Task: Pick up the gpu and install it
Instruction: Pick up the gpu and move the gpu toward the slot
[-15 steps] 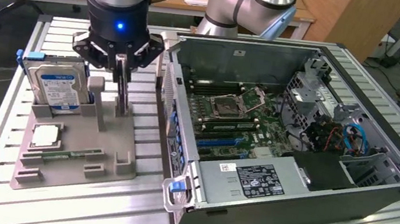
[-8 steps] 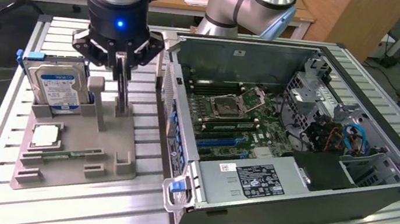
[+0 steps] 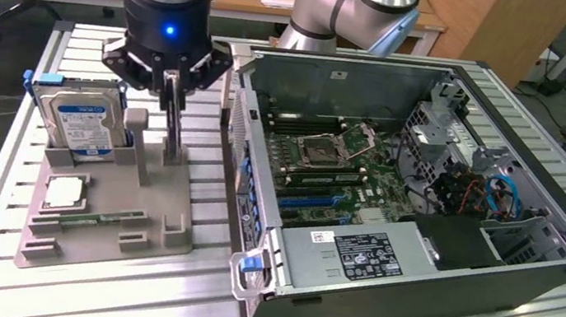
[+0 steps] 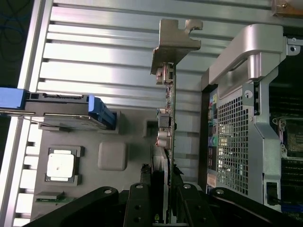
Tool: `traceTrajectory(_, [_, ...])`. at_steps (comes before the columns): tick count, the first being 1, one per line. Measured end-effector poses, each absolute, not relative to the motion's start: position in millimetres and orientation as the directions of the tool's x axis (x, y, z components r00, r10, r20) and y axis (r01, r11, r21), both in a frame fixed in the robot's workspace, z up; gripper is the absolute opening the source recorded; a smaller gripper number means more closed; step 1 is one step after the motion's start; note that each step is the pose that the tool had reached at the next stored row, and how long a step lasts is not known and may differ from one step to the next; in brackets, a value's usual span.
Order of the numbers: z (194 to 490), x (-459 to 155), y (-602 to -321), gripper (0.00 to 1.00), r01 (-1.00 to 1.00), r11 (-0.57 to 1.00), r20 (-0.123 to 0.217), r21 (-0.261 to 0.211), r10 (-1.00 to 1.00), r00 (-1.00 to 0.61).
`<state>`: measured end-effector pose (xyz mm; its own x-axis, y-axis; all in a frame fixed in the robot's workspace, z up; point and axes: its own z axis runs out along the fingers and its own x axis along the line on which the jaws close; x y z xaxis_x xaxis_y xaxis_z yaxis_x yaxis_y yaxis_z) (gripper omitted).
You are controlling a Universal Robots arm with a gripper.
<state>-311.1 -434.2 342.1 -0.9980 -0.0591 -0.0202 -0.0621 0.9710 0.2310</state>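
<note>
Gripper (image 3: 176, 87): closed on the gpu (image 3: 173, 131), thin board pinched edge-on between the fingers. Card's long axis runs out from the jaws to its silver bracket (image 4: 176, 40). Grey holder (image 3: 108, 221) beneath; I cannot tell whether the card has cleared it. Open computer case (image 3: 350, 76) just beside.

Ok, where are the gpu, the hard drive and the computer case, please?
gpu (image 4: 176, 41): wrist view, on its silver end bracket.
hard drive (image 3: 81, 123): exterior view, on its blue label.
computer case (image 3: 406, 309): exterior view, on its dark outer wall.
</note>
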Motion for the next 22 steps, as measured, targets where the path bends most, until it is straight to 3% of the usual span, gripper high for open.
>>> traceTrajectory(22, [351.6,-311.1,-434.4,0.27,-0.062,0.962,-0.022,0.268,-0.058,-0.998])
